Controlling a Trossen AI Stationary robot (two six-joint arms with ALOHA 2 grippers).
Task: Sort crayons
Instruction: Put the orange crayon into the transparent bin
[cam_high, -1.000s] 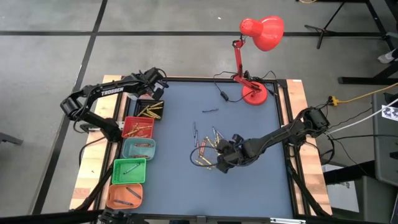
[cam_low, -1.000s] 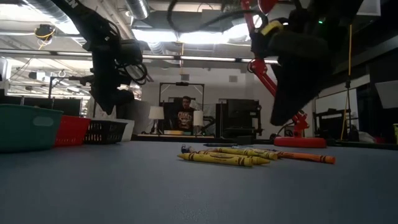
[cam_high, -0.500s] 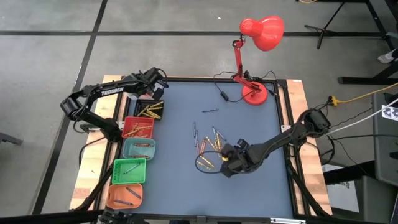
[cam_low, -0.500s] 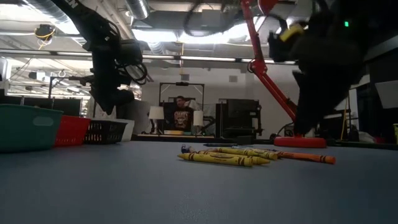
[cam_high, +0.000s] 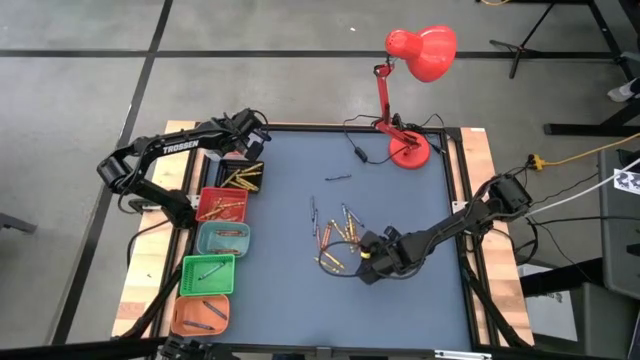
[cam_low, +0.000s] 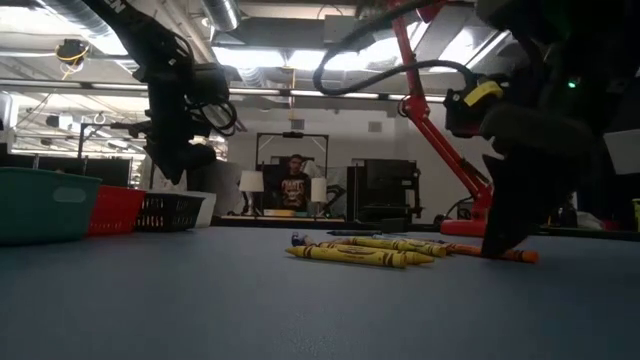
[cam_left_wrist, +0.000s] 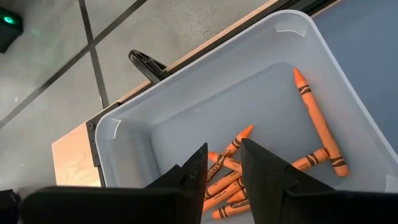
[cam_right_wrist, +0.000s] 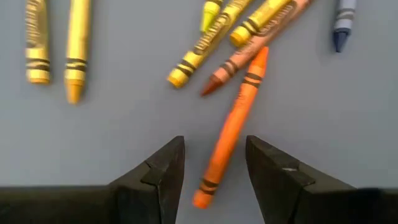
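Note:
Several loose crayons (cam_high: 335, 238) lie flat in a scattered pile at mid-table, yellow, orange and dark ones. My right gripper (cam_right_wrist: 214, 171) is low over the pile's near right side, open and pointing steeply down. Its two fingers stand on either side of the butt end of one orange crayon (cam_right_wrist: 233, 124), with a gap on both sides. That crayon (cam_low: 478, 252) lies flat on the mat. My left gripper (cam_left_wrist: 222, 165) hangs open and empty at the far left, above a white bin (cam_left_wrist: 186, 93) that holds several orange crayons (cam_left_wrist: 317, 121).
A row of small bins runs down the left side: black (cam_high: 243, 178), red (cam_high: 222, 205), teal (cam_high: 223, 238), green (cam_high: 208, 275) and orange (cam_high: 200, 313), each with crayons inside. A red desk lamp (cam_high: 410, 150) stands at the far right. A cable (cam_high: 352, 152) lies near it.
My right gripper has sunk toward the table and drifted a little toward the right edge. It has rolled slightly and come down around the orange crayon. Its fingers stay open. The crayons have not moved.

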